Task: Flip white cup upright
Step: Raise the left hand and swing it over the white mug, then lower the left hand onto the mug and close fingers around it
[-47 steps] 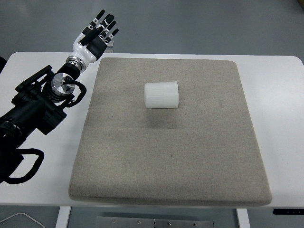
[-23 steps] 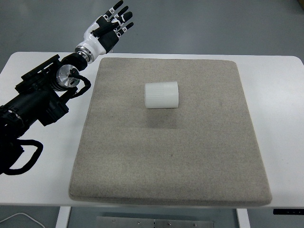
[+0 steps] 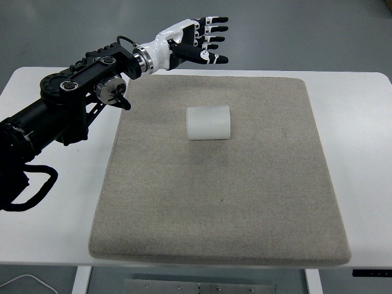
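white cup (image 3: 208,123) on its side on the mat, left hand (image 3: 195,42) open beyond the far edge

a white table (image 3: 361,135) fills most of the view and carries a large grey-beige felt mat (image 3: 220,202), which covers most of its top and leaves bare strips at the left and right edges. the left arm (image 3: 67,116), black and jointed, comes in from the left edge and crosses the table's far-left corner, with a black cable loop (image 3: 30,190) hanging near the left edge. the white cup lies on its side on the mat, in the far half and roughly midway between the mat's left and right edges, ribbed wall up, axis running left to right. the left hand, white and black, hangs past the mat's far edge, well apart from the cup, fingers (image 3: 215,29) spread and pointing right, holding nothing.
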